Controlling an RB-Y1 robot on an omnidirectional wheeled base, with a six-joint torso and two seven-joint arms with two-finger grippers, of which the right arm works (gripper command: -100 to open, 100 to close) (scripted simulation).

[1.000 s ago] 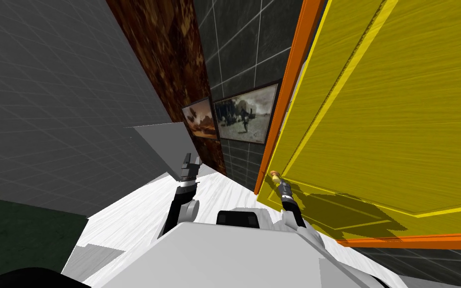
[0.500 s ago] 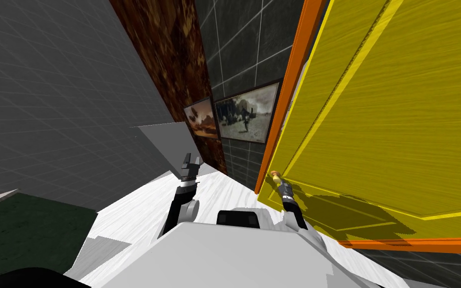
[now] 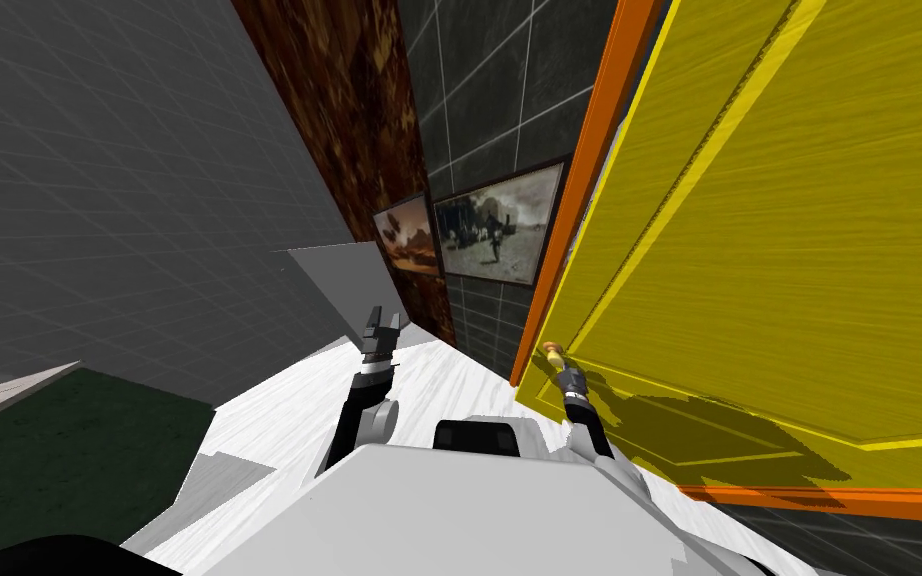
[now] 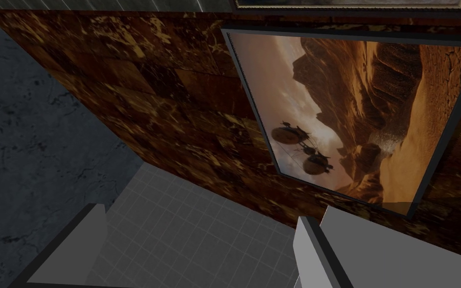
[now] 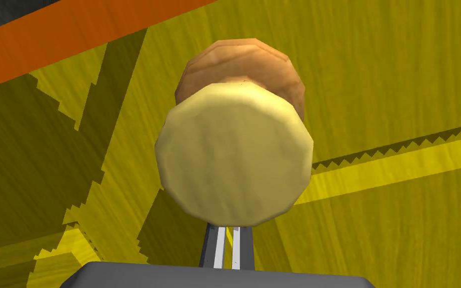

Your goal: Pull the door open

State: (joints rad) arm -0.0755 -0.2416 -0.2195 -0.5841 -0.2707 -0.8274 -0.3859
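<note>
The yellow door (image 3: pixel 799 230) hangs in an orange frame (image 3: pixel 589 170) on my right, its near edge standing a little off the frame. A round tan knob (image 3: pixel 552 350) sticks out at that edge; up close the knob (image 5: pixel 234 155) has a pale disc face and a brown base. My right gripper (image 3: pixel 561 368) is right at the knob. Its two fingers (image 5: pixel 219 250) lie close together, shut, and run under the knob, which hides their tips. My left gripper (image 3: pixel 381 325) hangs open in front of my chest with nothing between its fingers (image 4: pixel 94 225).
A brown marbled wall (image 3: pixel 349 120) and a dark tiled wall carry two framed pictures (image 3: pixel 494 225) just left of the door frame. A grey wall (image 3: pixel 99 200) runs along my left. The floor is pale wood (image 3: pixel 279 410), with a dark green patch (image 3: pixel 59 450) at lower left.
The whole head view has shifted a little to the right, so I have moved. The dark green floor patch shows larger. Both grippers keep their poses, the right still at the knob.
</note>
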